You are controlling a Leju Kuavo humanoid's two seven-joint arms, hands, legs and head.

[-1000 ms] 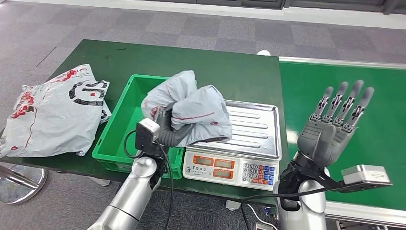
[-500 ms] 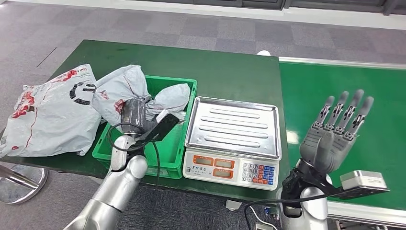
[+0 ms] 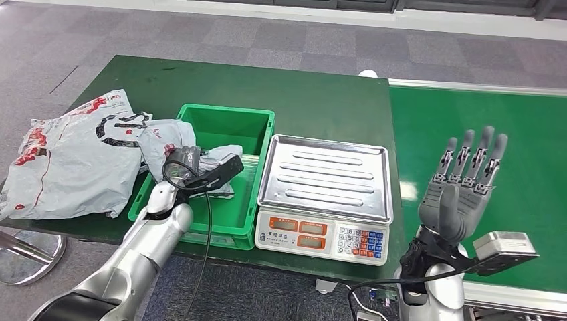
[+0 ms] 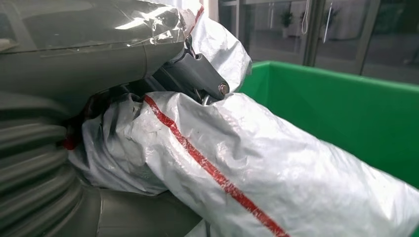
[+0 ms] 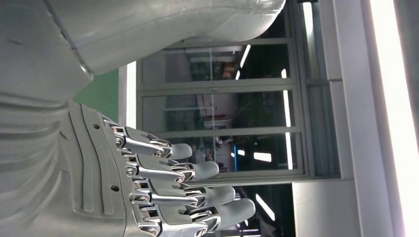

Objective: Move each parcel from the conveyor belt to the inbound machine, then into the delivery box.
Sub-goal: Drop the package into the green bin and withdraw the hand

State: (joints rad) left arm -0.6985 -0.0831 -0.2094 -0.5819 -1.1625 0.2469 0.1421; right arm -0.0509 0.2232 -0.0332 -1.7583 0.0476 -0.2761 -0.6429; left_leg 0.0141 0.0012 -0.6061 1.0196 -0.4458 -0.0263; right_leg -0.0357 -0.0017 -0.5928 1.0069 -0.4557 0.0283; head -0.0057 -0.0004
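Observation:
My left hand [image 3: 182, 160] grips a crumpled grey parcel [image 3: 159, 139] with a red stripe, low at the left wall of the green delivery box [image 3: 249, 124]. Part of the parcel lies inside the box and part bulges over its left rim. In the left wrist view the parcel [image 4: 257, 168] wraps around my left hand [image 4: 192, 74], with the green box wall [image 4: 346, 113] behind. The scale's steel tray [image 3: 325, 175] is bare. My right hand [image 3: 463, 182] is raised over the green conveyor belt [image 3: 535, 147], fingers straight and apart, holding nothing; the right wrist view shows it [image 5: 148, 182] the same way.
A large grey parcel [image 3: 67, 160] with red and black print lies on the dark green table [image 3: 321, 93] left of the box. The scale's keypad [image 3: 321, 235] faces me at the table's front edge. Grey floor lies beyond the table.
My left arm swung the grey parcel from above the scale leftward and down into the green box. The right hand stayed raised, sinking only slightly.

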